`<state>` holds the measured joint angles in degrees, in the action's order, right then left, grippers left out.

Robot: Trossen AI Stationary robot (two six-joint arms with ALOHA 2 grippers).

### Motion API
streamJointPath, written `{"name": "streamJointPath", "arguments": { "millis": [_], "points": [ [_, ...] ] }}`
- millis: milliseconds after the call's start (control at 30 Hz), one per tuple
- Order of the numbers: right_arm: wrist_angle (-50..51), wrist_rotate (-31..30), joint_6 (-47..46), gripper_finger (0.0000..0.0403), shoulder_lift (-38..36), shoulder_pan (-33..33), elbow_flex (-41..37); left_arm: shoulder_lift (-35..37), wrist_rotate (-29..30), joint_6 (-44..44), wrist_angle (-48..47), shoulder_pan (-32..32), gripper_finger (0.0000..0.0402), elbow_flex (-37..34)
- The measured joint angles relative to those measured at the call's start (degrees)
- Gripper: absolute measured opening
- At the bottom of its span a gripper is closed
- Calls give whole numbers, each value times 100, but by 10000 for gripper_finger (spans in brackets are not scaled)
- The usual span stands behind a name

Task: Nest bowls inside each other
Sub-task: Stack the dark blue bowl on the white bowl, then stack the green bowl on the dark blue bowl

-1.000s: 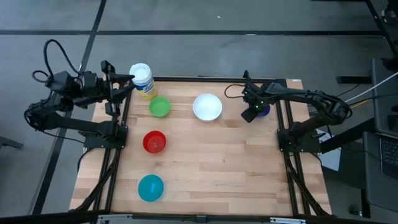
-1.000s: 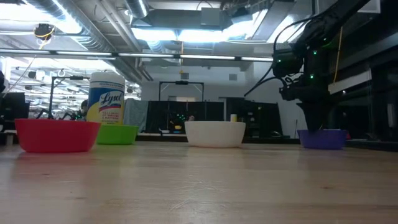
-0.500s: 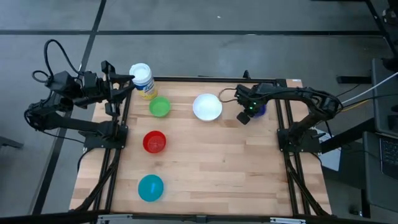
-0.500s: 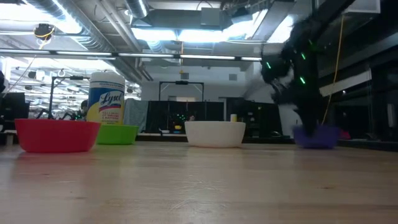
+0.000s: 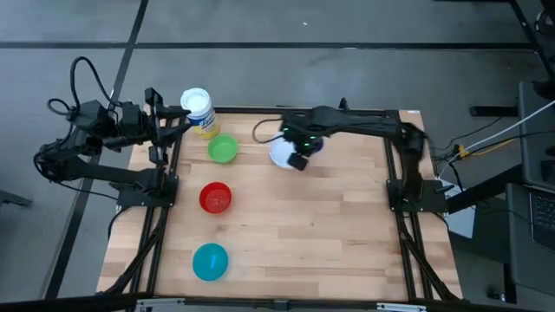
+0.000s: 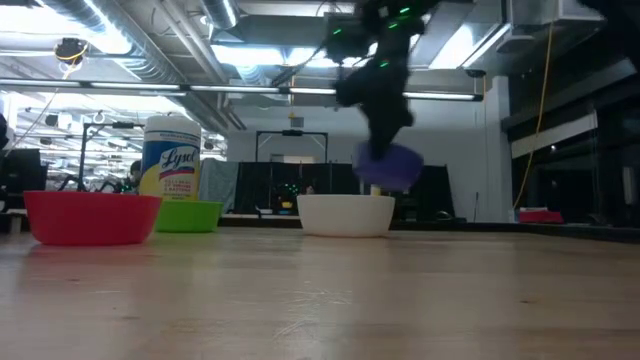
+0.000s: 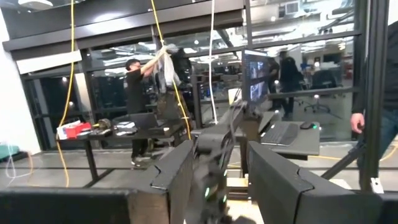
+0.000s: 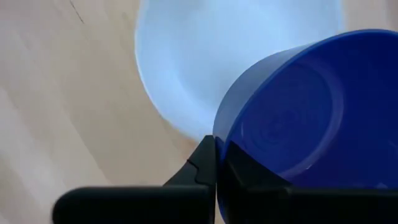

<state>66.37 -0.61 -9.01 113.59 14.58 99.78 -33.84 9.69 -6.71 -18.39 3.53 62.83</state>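
My right gripper (image 8: 216, 163) is shut on the dark blue bowl (image 8: 311, 112), which hangs tilted over the white bowl (image 6: 347, 215) at the table's far middle. The white bowl (image 5: 279, 154) sits on its base and is partly hidden under the arm in the high view. The green bowl (image 5: 223, 149), the red bowl (image 5: 215, 198) and the teal bowl (image 5: 210, 262) stand apart along the left side. My left gripper (image 7: 217, 180) waits open at the table's far left corner (image 5: 173, 121), touching nothing. My right gripper pinches the dark blue bowl's rim (image 8: 219, 138), with one finger (image 8: 202, 163) outside the wall and the other (image 8: 249, 183) inside. The fingers come from above, pointing down. The bowl is lifted clear and hangs tilted below them (image 6: 390, 165), above the white bowl.
A white-lidded jar with a yellow label (image 5: 198, 108) stands at the far left corner beside the green bowl. The wooden table (image 5: 329, 234) has bare room over its right half and near middle. People and desks show in the room beyond.
My right gripper has lifted the dark blue bowl off the table's far right corner and carried it up and toward the left edge, to above the white bowl. The bowl now hangs tilted and clear of the table.
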Motion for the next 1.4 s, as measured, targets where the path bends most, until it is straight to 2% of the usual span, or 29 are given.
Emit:
{"name": "streamJointPath", "arguments": {
  "millis": [200, 333, 633, 733, 867, 1033, 1267, 1400],
  "points": [
    [336, 5, 205, 2, 1153, -135, 1529, 26, -115, 139, 11, 0, 148, 0],
    [645, 9, 264, 1, 1657, -170, 2097, 63, -196, 195, 13, -2, 148, 0],
    [670, 102, 435, 4, 1787, -169, 2145, 223, -363, 360, 13, -2, 148, 0],
    [671, 352, 450, 28, 1787, -130, 2147, 259, -363, 392, 18, -2, 148, 0],
    [676, 306, 408, 70, 1785, -83, 2147, 294, -361, 415, 25, -2, 148, -2],
    [792, 297, 364, 93, 1782, -9, 2147, 321, -365, 456, 20, -2, 148, -2],
    [870, 380, 396, 78, 1675, -32, 2147, 319, -483, 552, 9, -2, 148, -2],
    [564, 568, 528, 58, 1129, -280, 1980, 416, -401, 545, -167, -4, 148, -2]
  ]
}}
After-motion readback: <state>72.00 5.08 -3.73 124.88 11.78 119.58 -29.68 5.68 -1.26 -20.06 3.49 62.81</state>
